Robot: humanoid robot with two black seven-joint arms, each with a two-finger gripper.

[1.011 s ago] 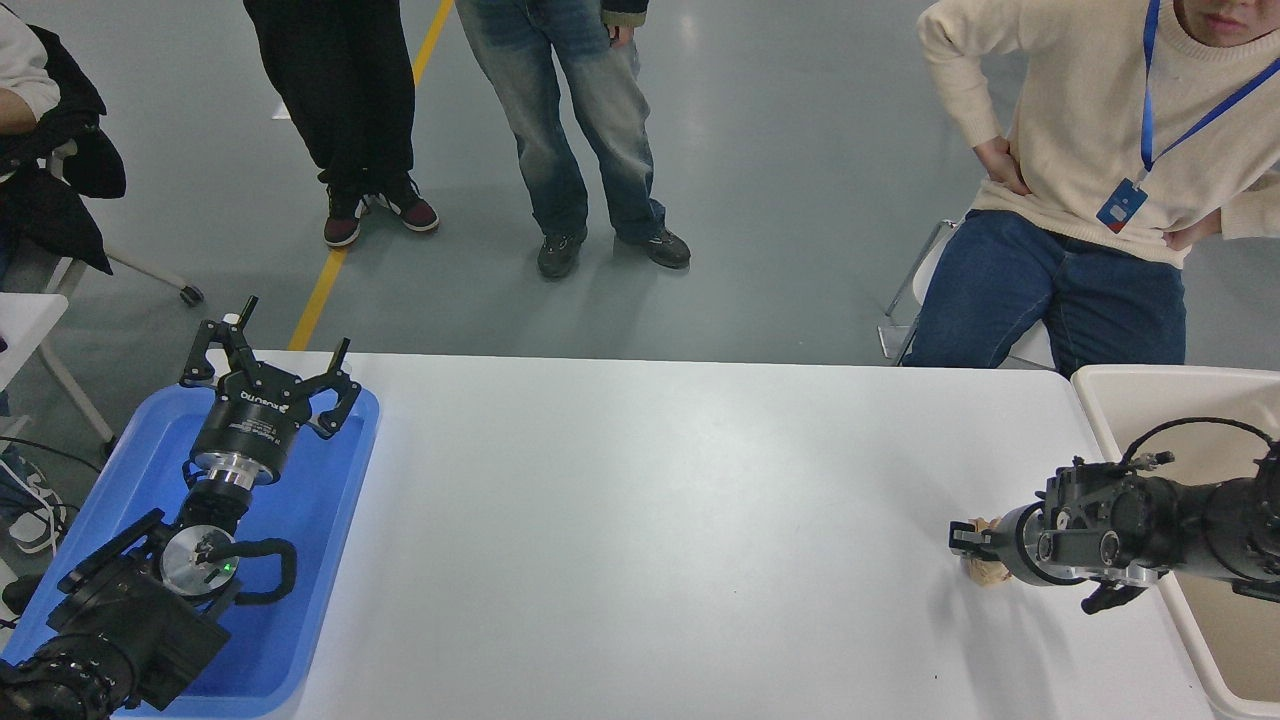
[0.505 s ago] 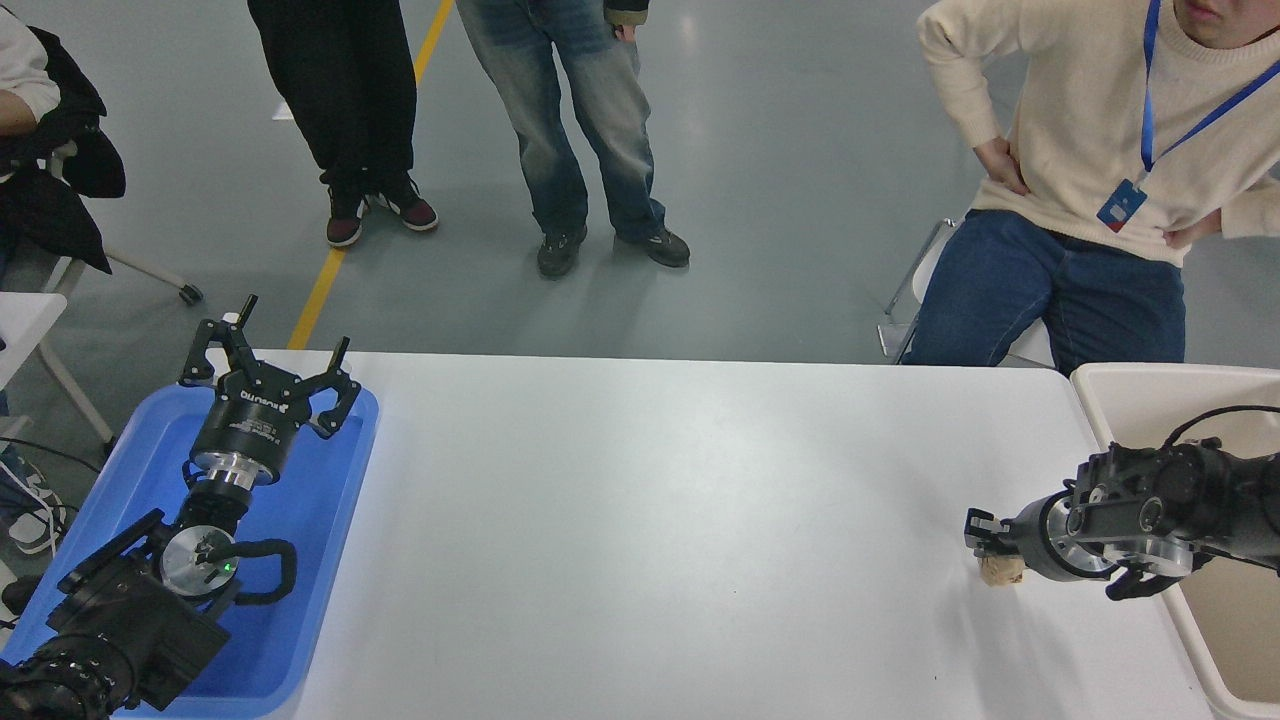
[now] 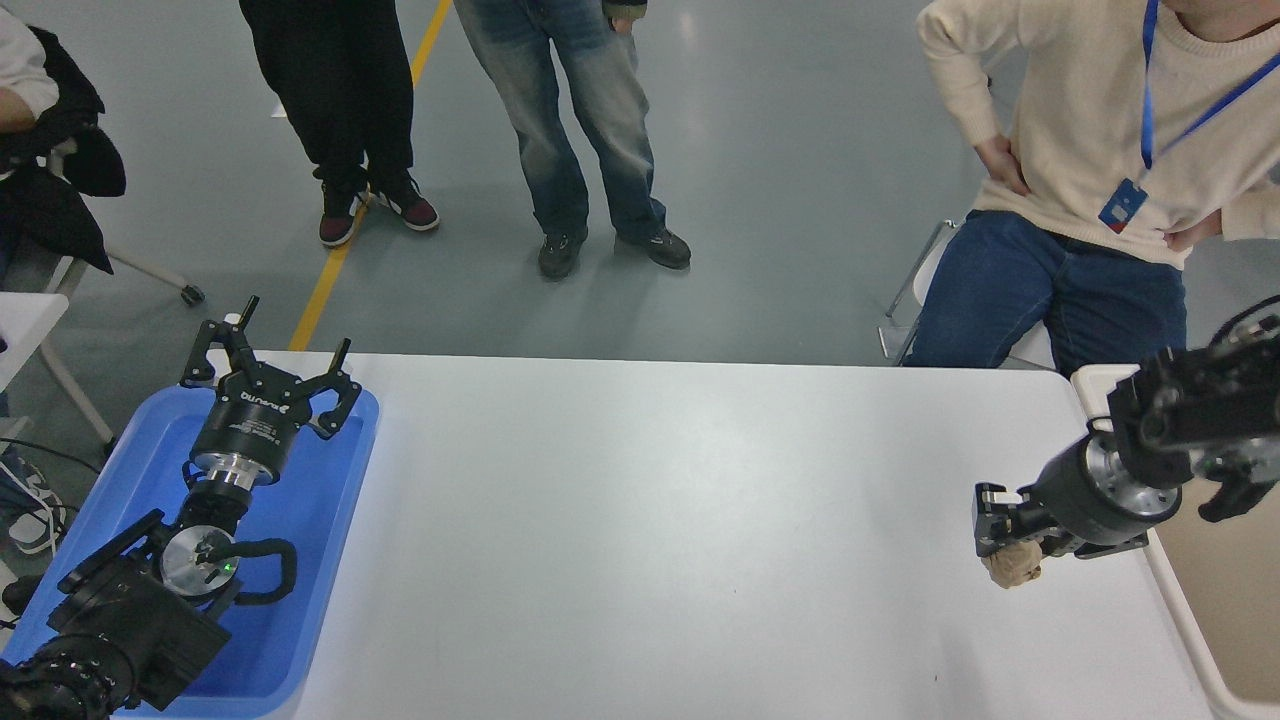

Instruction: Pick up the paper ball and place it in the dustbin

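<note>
The tan crumpled paper ball [image 3: 1013,569] hangs in my right gripper [image 3: 1000,545], which is shut on it and holds it above the white table [image 3: 660,520] near the right edge. The beige dustbin [image 3: 1170,590] stands just right of the gripper; the arm covers part of its far rim. My left gripper [image 3: 268,362] is open and empty, parked over the blue tray [image 3: 320,500] at the lower left.
Two people stand on the grey floor beyond the table's far edge [image 3: 520,120]. A person in a cream sweater [image 3: 1100,130] sits at the far right, close to the dustbin. A chair with a dark jacket [image 3: 50,170] stands at far left.
My right gripper has lifted the paper ball off the table and the arm has swung upward and to the right, its wrist now above the dustbin's far corner. The left arm has not moved.
</note>
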